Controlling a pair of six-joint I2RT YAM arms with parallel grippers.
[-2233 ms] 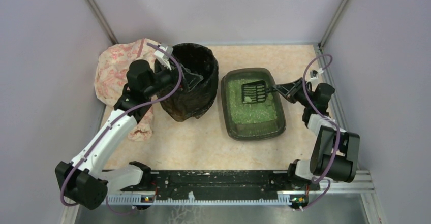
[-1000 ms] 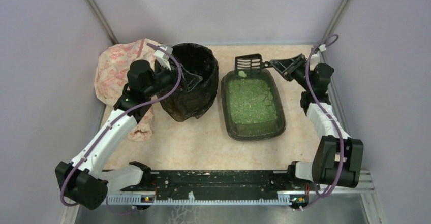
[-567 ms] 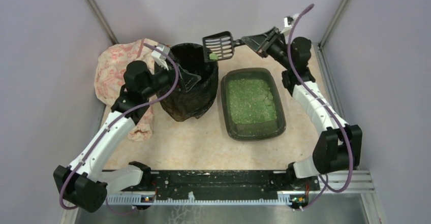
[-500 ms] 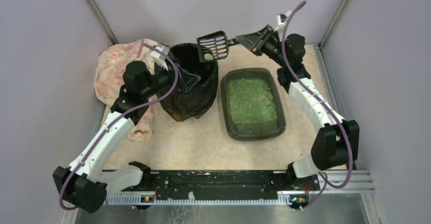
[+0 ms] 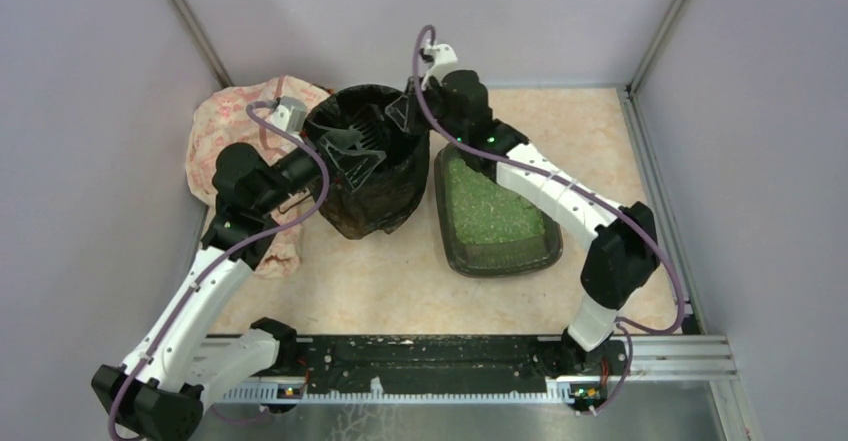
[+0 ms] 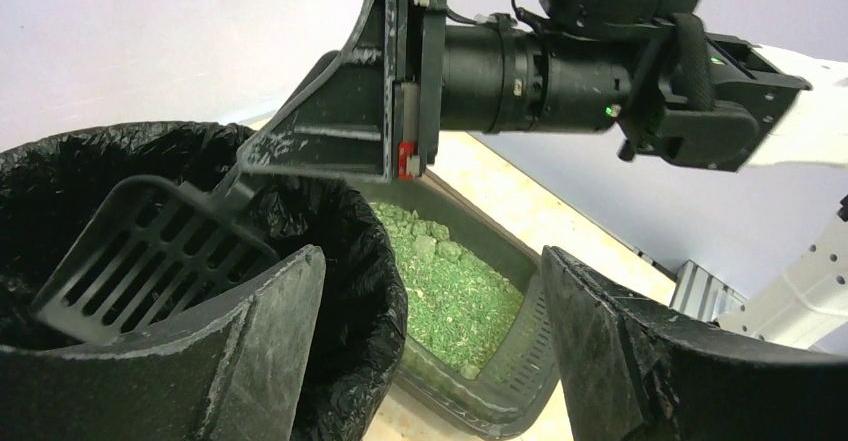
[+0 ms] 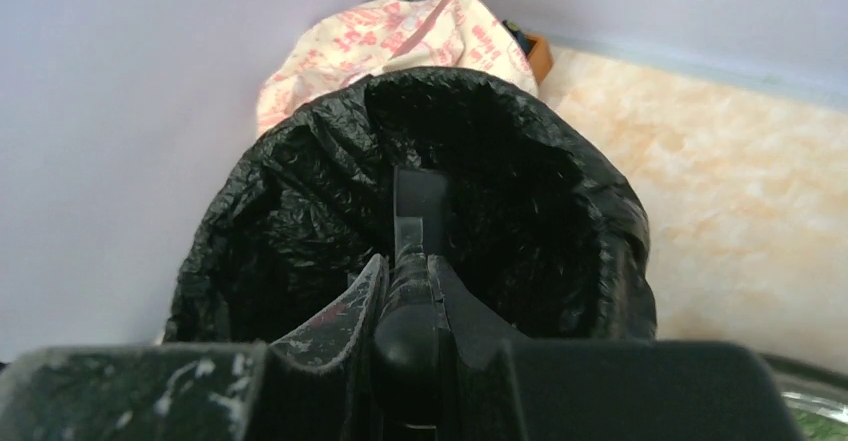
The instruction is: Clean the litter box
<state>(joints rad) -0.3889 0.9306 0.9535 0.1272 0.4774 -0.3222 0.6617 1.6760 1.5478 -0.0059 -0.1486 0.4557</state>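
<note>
What the coming move turns on is where the shallow dark grey-green plastic litter box sits relative to the round bin lined with a black bag. The litter box lies just beside the bin on the bin's right. Its long axis runs from the near side to the far side, and green granular litter fills its floor. The right gripper hangs over the bin's far right rim, pressed together on the handle of a black slotted plastic scoop. The scoop's long axis slopes from that rim down and leftward, so its head is inside the bin's mouth. In the left wrist view we see no clump on its slats, though we cannot tell whether anything has dropped off. We judge this to be the emptying step. The next pass would then carry the scoop rightward off the bin and back down over the litter, and the right arm already stretches across the litter box's far left corner. That makes it much the nearer arm. The left gripper sits at the bin's near left rim with its jaws spread wide, and we cannot tell whether it touches the bag. We count one litter box, one bin, one scoop, one pink-patterned cloth bag left of the bin, and two grippers, all over one beige marbled tabletop.
</note>
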